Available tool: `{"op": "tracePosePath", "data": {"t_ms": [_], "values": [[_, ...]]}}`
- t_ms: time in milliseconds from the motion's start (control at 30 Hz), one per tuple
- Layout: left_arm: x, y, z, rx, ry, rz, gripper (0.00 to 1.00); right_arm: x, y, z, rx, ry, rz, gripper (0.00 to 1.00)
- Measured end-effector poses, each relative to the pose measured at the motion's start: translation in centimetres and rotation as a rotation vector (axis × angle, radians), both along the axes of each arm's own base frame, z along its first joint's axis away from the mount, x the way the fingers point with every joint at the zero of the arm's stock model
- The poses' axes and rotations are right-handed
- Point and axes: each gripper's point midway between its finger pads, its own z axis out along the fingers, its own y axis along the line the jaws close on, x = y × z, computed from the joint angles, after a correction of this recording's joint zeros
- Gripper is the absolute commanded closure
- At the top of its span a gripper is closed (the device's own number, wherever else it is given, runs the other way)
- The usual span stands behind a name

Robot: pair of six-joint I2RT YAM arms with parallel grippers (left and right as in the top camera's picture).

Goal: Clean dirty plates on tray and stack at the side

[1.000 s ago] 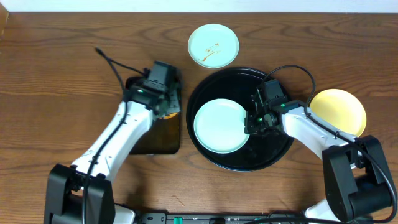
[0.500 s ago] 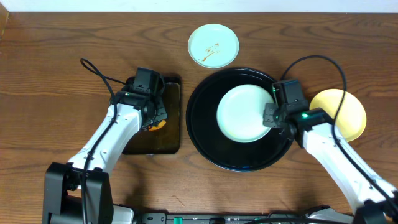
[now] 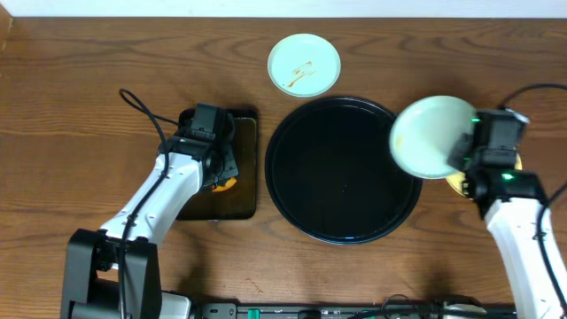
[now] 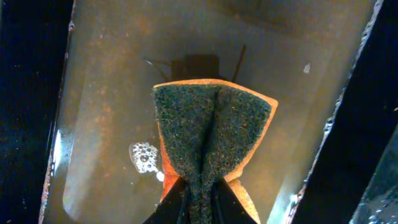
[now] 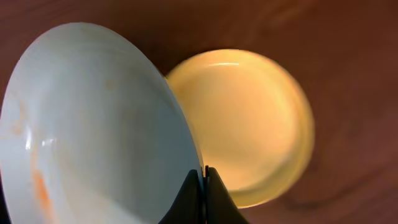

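Right claw [image 5: 203,180]: closed on the rim of the pale mint-white round plate [image 3: 428,135], holding it tilted in the air.
Plate position: over the right rim of the large round glossy black tray [image 3: 337,177] and partly above the pale yellow round plate [image 5: 249,124], which rests on the wooden table [image 3: 71,89].
Change: a second ago this plate lay flat inside the tray. Half a second ago it had slid toward the right side. Now it is lifted clear and the tray holds nothing.
Plate surface: faint orange streaks show near its left edge in the wrist view.
Left claw [image 4: 200,194]: clamped on the green-and-orange scrubbing sponge [image 4: 211,124], above the shallow water in the small rectangular black tray [image 4: 106,93]. It has shifted from that tray's far end to its middle.
Remaining plate: mint-white round plate with a brown smear [image 3: 304,64], on the table beyond the round tray.
Task meaning: stacking on the yellow plate looks imminent, and one dirty plate is left.
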Motion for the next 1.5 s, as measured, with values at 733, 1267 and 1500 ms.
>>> {"op": "tracePosePath", "data": {"t_ms": [733,1267,1500], "values": [[0.0,0.0,0.0,0.006,-0.001,-0.025,0.88,-4.7,-11.2,-3.7,0.080,0.077,-0.366,0.81],[0.0,0.0,0.0,0.007,-0.001,-0.025,0.88,-3.1,-5.0,-5.0,0.341,0.115,-0.111,0.68],[0.0,0.0,0.0,0.007,-0.001,-0.025,0.88,-5.6,-6.8,-5.5,0.246,0.210,-0.228,0.60]]}}
